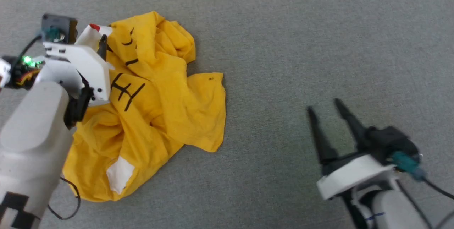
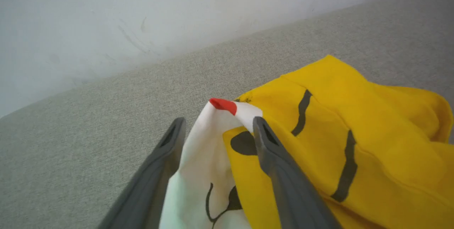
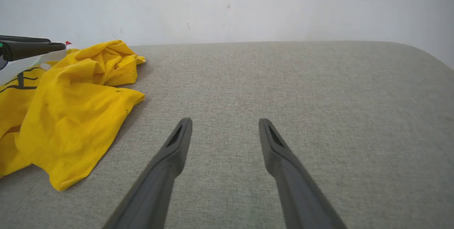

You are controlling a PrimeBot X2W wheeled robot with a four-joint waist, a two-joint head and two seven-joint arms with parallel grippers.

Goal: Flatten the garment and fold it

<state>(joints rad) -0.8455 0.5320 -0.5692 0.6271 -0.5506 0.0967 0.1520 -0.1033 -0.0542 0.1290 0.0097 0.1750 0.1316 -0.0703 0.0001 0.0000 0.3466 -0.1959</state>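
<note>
The garment (image 1: 159,108) is a bright yellow T-shirt lying crumpled on the left of the grey cloth surface, with black lines, white patches and a red dot on it. My left gripper (image 1: 96,40) is at its far left edge. In the left wrist view the left gripper (image 2: 219,122) is open, and a raised white fold of the garment (image 2: 354,115) with a red tip stands between the fingers. My right gripper (image 1: 323,106) hovers open over bare surface well to the right of the shirt, with nothing between its fingers. The right wrist view shows the right gripper (image 3: 225,121) and the garment (image 3: 71,115) at left.
The grey fabric surface (image 1: 319,44) stretches wide to the right of the shirt and beyond it. A pale wall (image 3: 248,5) rises behind its far edge. A thin black cable (image 1: 67,200) hangs beside my left forearm near the shirt's near corner.
</note>
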